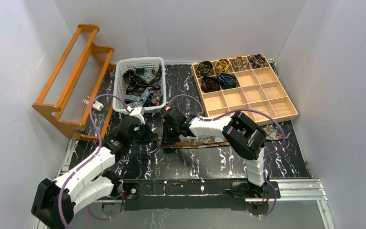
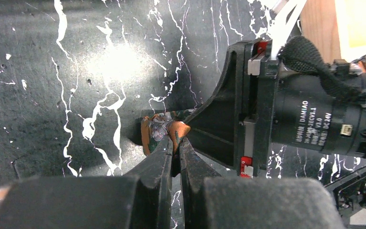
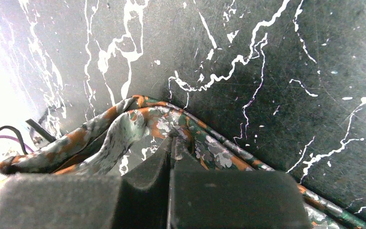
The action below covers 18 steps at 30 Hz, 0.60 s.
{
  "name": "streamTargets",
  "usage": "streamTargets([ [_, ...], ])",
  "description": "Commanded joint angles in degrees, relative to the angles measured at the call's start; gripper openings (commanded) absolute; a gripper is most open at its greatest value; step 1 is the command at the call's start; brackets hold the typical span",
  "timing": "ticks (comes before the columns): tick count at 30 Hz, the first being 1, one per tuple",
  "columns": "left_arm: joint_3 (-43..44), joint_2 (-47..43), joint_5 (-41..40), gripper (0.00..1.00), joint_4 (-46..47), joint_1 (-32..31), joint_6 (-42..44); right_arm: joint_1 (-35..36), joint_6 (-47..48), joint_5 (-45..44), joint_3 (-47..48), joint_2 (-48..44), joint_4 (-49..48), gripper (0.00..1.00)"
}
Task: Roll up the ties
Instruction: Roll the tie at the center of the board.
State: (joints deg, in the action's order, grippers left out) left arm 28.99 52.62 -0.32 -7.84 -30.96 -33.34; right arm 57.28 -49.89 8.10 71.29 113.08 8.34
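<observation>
A rust-brown tie with grey mottling point(image 1: 209, 141) lies stretched across the black marbled table, from the two grippers toward the right. My left gripper point(image 2: 175, 138) is shut on the folded orange end of this tie point(image 2: 155, 129). Right beside it, my right gripper point(image 3: 171, 140) is shut on a bunched fold of the same tie point(image 3: 124, 126). In the top view the left gripper point(image 1: 153, 138) and right gripper point(image 1: 168, 142) almost meet at the tie's left end. The right gripper's body point(image 2: 267, 109) fills the right side of the left wrist view.
A white basket point(image 1: 119, 88) at the back holds several loose ties point(image 1: 140, 81). A wooden compartment tray point(image 1: 267, 102) at the back right holds several rolled ties point(image 1: 205, 69) in its far cells. An orange wooden rack point(image 1: 74, 78) stands at the left.
</observation>
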Motion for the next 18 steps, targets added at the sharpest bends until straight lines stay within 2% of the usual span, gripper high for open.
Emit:
streamTargets([
  [1, 2.3, 1.5, -4.1, 0.0, -0.8, -2.2, 2.0, -0.8, 0.4, 0.0, -2.3, -4.5, -1.8, 0.08],
  [11, 5.0, 8.4, -9.5, 0.0, -0.7, -8.5, 2.7, -5.4, -2.2, -8.5, -12.8, -18.8, -1.6, 0.15],
  [18, 6.0, 13.9, -12.2, 0.0, 1.4, -13.8, 1.8, -8.3, -2.6, -12.4, -18.3, -25.7, -2.4, 0.33],
])
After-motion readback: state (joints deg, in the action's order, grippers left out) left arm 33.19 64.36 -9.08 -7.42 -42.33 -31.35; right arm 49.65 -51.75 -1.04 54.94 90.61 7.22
